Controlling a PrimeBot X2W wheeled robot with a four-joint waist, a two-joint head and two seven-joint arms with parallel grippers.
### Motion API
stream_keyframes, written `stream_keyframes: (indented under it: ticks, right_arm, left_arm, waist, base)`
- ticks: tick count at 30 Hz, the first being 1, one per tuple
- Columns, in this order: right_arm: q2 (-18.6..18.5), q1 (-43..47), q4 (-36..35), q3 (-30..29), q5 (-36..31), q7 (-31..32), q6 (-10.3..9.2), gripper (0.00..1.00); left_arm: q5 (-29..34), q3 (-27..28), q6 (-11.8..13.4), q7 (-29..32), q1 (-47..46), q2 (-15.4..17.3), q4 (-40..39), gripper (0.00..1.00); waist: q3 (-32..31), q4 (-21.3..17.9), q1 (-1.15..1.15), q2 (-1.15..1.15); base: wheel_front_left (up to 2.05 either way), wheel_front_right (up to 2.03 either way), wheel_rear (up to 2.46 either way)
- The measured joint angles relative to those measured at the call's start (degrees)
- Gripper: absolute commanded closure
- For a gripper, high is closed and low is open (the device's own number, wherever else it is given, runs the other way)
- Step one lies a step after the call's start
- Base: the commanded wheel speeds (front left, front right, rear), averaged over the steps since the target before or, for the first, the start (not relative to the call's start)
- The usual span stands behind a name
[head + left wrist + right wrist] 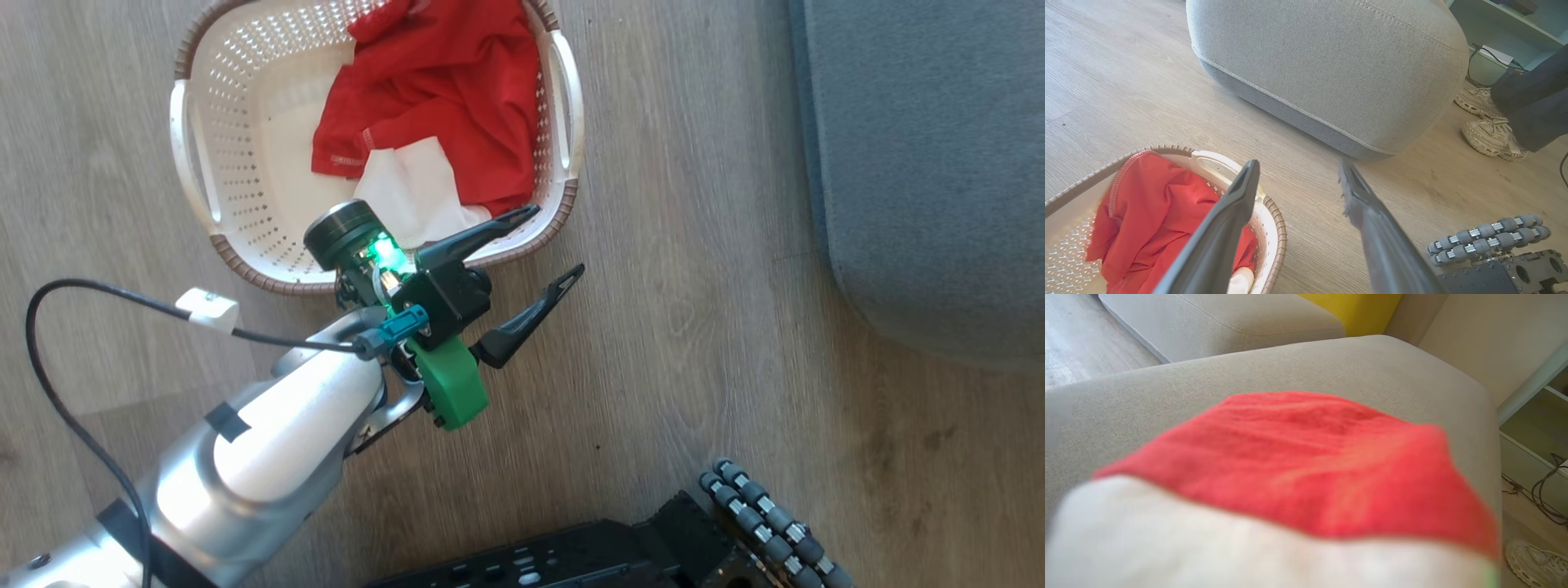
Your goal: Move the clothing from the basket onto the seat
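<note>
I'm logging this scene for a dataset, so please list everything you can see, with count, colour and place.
basket: one, cream with a brown rim, on the floor.
clothing: red with white, a heap in the basket; more, blurred, close to the right wrist camera, with the seat behind it.
seat: one, grey, right of the basket and apart from it.
floor: pale wood.
cushion: one, yellow, behind the seat.
shoes: two, off-white, on a person's feet beside the seat.
wheel rollers: grey, on the robot's black base.
left gripper: one, dark fingers open and empty, at the basket's near right corner.
</note>
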Motion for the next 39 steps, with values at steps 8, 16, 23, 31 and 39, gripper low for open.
stream_keyframes:
  ticks: [8,16,23,31,39]
  right_arm:
    - [-3.2,6.3,12.6,9.5,-1.5,-7.1,0.0,0.0]
    - [-3.4,8.8,13.8,18.3,1.9,-9.1,0.0,0.0]
    - [0.5,19.4,4.3,29.9,11.9,-9.3,0.0,0.0]
    - [2.9,28.6,-3.5,42.0,18.8,-9.3,0.0,0.0]
    - [7.4,33.5,-10.9,48.4,22.9,-9.3,0.0,0.0]
  left_arm:
    - [-0.2,0.5,0.0,0.0,0.1,-1.1,0.9,0.0]
    - [-0.6,2.6,0.0,0.0,1.7,-3.2,2.0,0.0]
    - [-0.7,5.0,0.0,0.0,4.7,-5.6,3.8,0.0]
    - [-0.7,9.3,0.0,0.0,8.7,-8.0,6.0,0.0]
    - [-0.3,15.6,0.0,0.0,13.8,-9.6,8.9,0.0]
  waist:
    - [-3.7,-0.1,0.0,0.0]
    - [-7.8,0.5,0.0,0.0]
    - [-12.6,1.8,0.0,0.0]
    - [-18.8,4.1,-0.01,0.0]
    - [-25.2,6.5,-0.01,0.01]
  base:
    - [0.0,0.0,0.0]
    - [0.0,0.0,0.0]
    - [0.0,0.0,0.0]
    - [0.0,0.0,0.0]
    - [0.0,0.0,0.0]
